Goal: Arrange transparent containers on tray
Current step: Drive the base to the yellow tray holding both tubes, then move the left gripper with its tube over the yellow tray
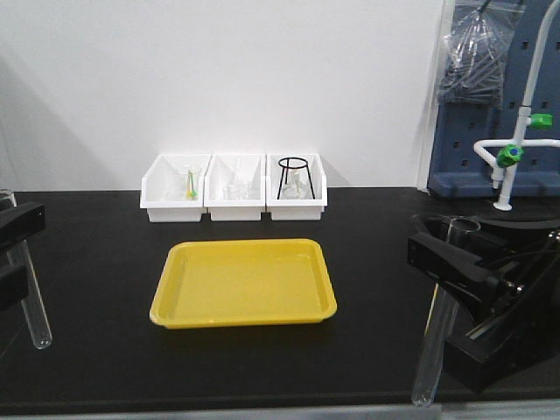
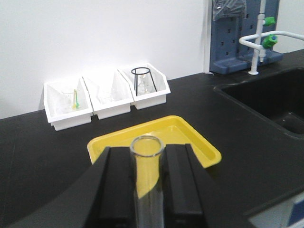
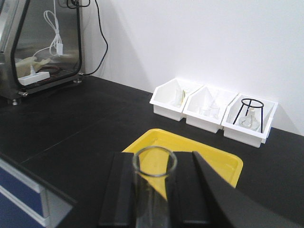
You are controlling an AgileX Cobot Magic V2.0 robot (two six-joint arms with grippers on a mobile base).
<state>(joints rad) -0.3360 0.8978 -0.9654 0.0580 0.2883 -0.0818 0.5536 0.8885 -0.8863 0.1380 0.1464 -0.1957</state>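
The yellow tray (image 1: 243, 282) lies empty in the middle of the black bench. My left gripper (image 1: 16, 252) is at the left edge, shut on a clear test tube (image 1: 33, 306) that hangs upright, round end down, left of the tray. In the left wrist view the test tube (image 2: 147, 171) stands between the fingers (image 2: 116, 185), its open rim before the tray (image 2: 194, 142). My right gripper (image 1: 451, 262) is shut on a second test tube (image 1: 433, 350), upright, right of the tray. The right wrist view shows this test tube (image 3: 153, 190) clamped, with the tray (image 3: 216, 159) beyond it.
Three white bins (image 1: 234, 188) line the back wall, holding small glassware, a green item and a black wire tripod (image 1: 293, 175). A sink (image 2: 266, 99), a white tap with green knobs (image 1: 512, 153) and a blue pegboard are at the right. A steel cabinet (image 3: 40, 42) stands far left.
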